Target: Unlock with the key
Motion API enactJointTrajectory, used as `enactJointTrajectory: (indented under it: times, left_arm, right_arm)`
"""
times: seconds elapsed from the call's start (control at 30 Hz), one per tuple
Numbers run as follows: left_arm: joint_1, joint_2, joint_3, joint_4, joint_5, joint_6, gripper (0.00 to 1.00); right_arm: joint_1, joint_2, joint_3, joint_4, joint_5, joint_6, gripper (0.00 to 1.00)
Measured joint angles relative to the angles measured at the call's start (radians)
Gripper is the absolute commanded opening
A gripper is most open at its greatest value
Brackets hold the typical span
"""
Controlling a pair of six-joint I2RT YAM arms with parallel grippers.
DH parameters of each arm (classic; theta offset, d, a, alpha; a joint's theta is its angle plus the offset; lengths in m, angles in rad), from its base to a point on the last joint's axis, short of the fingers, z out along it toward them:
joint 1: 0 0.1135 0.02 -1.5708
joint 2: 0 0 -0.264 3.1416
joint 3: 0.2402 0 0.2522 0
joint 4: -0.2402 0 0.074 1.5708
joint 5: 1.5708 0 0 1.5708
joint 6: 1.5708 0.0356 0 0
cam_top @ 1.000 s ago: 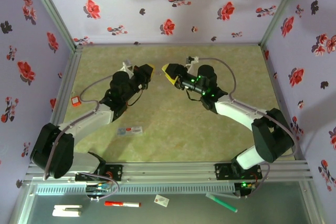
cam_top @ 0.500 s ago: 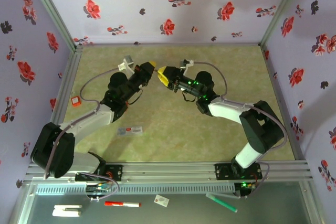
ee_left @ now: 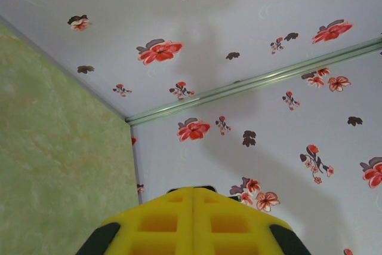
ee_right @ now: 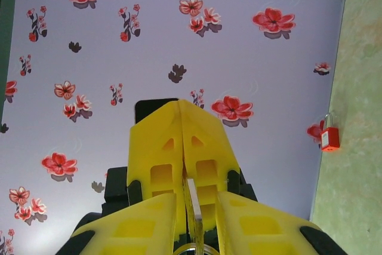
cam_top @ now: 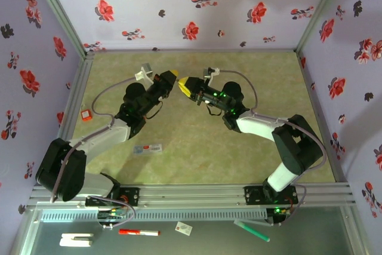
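**The key** (ee_right: pixel 192 207): a thin grey metal sliver seen edge-on. It is held in the air over the far middle of the table (cam_top: pixel 197 147), clear of the surface.

In the right wrist view its far end runs into the seam of the left gripper (cam_top: pixel 174 77). That gripper's yellow fingers are pressed flat together and appear to pinch the key.

The key's near end lies inside the right gripper (ee_right: pixel 197 198). Those jaws stand narrowly apart, with a slit of gap on either side of the metal, and no contact can be made out. The two grippers meet almost tip to tip.

**Handling, as judged:** the key is light, rigid, smooth and very slim, so it is apt to pivot or slip between soft pads. It is best taken flat across its broad head, leaving the blade free.

A red padlock (ee_right: pixel 329 137) rests at the table's left edge by the wall, well apart from both grippers.
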Motion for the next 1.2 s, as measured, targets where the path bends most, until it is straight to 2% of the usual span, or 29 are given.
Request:
enactJointTrajectory:
  times: [0.07, 0.17, 0.27, 0.4, 0.5, 0.57, 0.63, 0.73, 0.77, 0.87, 0.97, 1.0, 1.1, 1.2]
  left_arm:
    - [0.000, 0.003, -0.001, 0.005, 0.000, 0.000, 0.00]
    - [0.000, 0.005, -0.006, 0.016, 0.000, 0.000, 0.01]
    - [0.002, 0.001, -0.022, 0.016, -0.003, 0.016, 0.39]
    - [0.027, -0.038, -0.055, -0.070, -0.012, 0.047, 0.67]
    - [0.066, -0.092, -0.072, -0.135, -0.015, 0.066, 0.65]
    - [0.079, -0.114, -0.075, -0.150, -0.020, 0.070, 0.74]
    - [0.084, -0.118, -0.076, -0.149, -0.019, 0.071, 0.76]
    - [0.093, -0.118, -0.081, -0.164, -0.011, 0.071, 0.67]
    - [0.098, -0.118, -0.084, -0.171, -0.008, 0.070, 0.67]
    - [0.119, -0.126, -0.086, -0.219, -0.004, 0.069, 0.74]
    - [0.145, -0.157, -0.084, -0.324, 0.013, 0.089, 0.79]
    - [0.154, -0.170, -0.081, -0.373, 0.018, 0.107, 0.80]
    - [0.181, -0.188, 0.011, -0.669, 0.025, 0.220, 0.79]
    - [0.189, -0.160, 0.166, -0.978, 0.024, 0.396, 0.77]
  right_arm:
    - [0.000, 0.000, 0.000, 0.000, 0.000, 0.000, 0.00]
    - [0.000, 0.000, 0.000, 0.000, 0.000, 0.000, 0.00]
    - [0.001, -0.001, 0.000, -0.019, -0.003, -0.004, 0.00]
    - [0.002, -0.051, -0.001, -0.150, -0.003, -0.064, 0.00]
    - [0.002, -0.152, -0.001, -0.345, 0.018, -0.180, 0.00]
    - [0.001, -0.212, 0.000, -0.443, 0.031, -0.238, 0.00]
    - [-0.002, -0.249, 0.003, -0.500, 0.036, -0.274, 0.00]
    - [-0.009, -0.258, 0.003, -0.542, 0.039, -0.298, 0.00]
    - [-0.012, -0.257, 0.003, -0.560, 0.039, -0.306, 0.00]
    - [-0.029, -0.257, 0.003, -0.632, 0.053, -0.338, 0.01]
    - [-0.049, -0.257, 0.010, -0.771, 0.083, -0.409, 0.28]
    - [-0.052, -0.257, 0.018, -0.825, 0.095, -0.432, 0.35]
    - [-0.054, -0.258, 0.048, -1.008, 0.166, -0.530, 0.47]
    - [-0.054, -0.266, 0.052, -1.146, 0.221, -0.603, 0.55]
